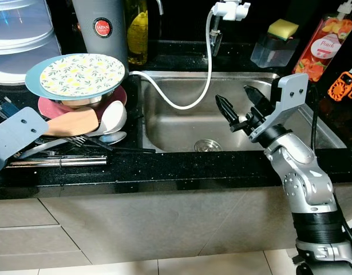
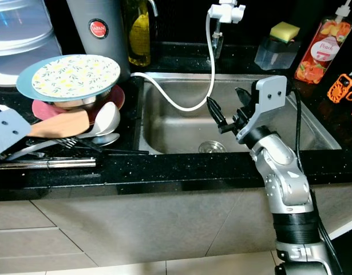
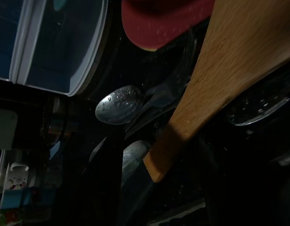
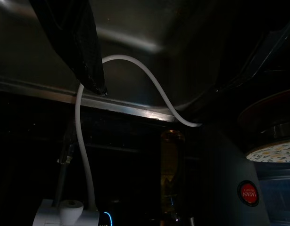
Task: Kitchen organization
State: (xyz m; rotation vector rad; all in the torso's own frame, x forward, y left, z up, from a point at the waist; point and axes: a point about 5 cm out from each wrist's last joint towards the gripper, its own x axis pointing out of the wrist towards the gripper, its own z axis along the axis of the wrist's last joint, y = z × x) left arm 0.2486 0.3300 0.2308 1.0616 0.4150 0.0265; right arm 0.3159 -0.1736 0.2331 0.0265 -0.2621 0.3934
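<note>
Approach step: our right gripper point(image 1: 237, 105) hangs wide open over sink point(image 1: 181, 123); next we reach for spatula point(image 1: 72, 122).

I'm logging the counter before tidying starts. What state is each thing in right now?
Right tool: open, empty, above the sink.
Left tool: beside the dish pile; fingers hidden.
Sink: bare, no water showing.
White hose: drooping into the sink from the tap.
Floral plate: tilted on top of the stack.
Wooden spatula: lying flat among cutlery.
Yellow sponge: resting on its holder.
</note>
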